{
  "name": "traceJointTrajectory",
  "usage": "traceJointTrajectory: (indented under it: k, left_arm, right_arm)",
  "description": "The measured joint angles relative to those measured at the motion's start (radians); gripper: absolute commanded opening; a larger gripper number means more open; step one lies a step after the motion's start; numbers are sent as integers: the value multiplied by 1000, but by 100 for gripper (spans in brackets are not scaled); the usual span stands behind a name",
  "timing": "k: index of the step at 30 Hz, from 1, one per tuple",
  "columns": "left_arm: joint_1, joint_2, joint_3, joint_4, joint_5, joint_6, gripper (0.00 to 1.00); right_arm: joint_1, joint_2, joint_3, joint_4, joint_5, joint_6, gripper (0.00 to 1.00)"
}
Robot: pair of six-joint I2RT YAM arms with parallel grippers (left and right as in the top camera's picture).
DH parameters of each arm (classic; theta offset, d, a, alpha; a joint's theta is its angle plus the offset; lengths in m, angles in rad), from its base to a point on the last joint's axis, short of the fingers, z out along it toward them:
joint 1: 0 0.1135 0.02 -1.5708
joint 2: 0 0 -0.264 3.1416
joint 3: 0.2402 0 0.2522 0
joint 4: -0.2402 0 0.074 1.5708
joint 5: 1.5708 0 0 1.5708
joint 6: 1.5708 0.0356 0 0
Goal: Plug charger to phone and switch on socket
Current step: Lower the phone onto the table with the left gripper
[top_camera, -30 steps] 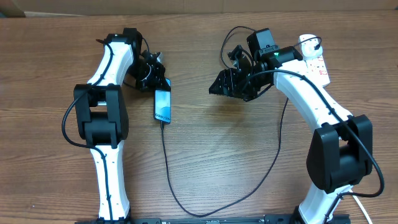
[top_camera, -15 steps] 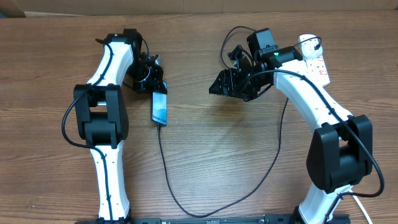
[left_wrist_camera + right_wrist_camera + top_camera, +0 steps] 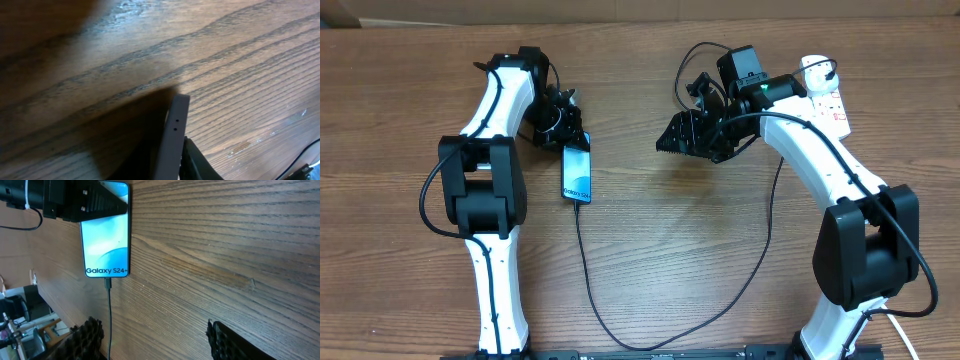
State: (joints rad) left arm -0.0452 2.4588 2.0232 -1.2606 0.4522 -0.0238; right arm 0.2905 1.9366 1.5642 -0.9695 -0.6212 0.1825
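Observation:
The phone (image 3: 577, 173) lies on the wooden table with its blue-white "Galaxy S24+" screen up. It also shows in the right wrist view (image 3: 106, 235). My left gripper (image 3: 568, 138) is opening at the phone's far end. In the left wrist view the phone's dark edge (image 3: 172, 135) stands against one black finger (image 3: 200, 162). The charger's thin black cable (image 3: 586, 275) is plugged into the phone's near end (image 3: 107, 284) and loops round to the right. My right gripper (image 3: 682, 140) is open and empty right of the phone, with fingers spread (image 3: 157, 345). The white socket (image 3: 828, 95) lies at the far right.
The cable's loop (image 3: 772, 215) crosses the front middle of the table (image 3: 650, 345) and rises along the right arm. The table's back edge (image 3: 640, 18) runs behind both arms.
My left gripper has shifted the phone slightly to the left and turned it a little. The right arm has not moved.

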Motion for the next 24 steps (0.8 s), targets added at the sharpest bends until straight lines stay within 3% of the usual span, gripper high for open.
traceJointTrajectory:
  k: [15, 24]
  left_arm:
    - [-1, -2, 6, -22, -32, 0, 25]
    - [-1, -9, 12, -39, -113, -56, 33]
  right_arm:
    - [0, 0, 0, 0, 0, 0, 68]
    - [0, 0, 0, 0, 0, 0, 68]
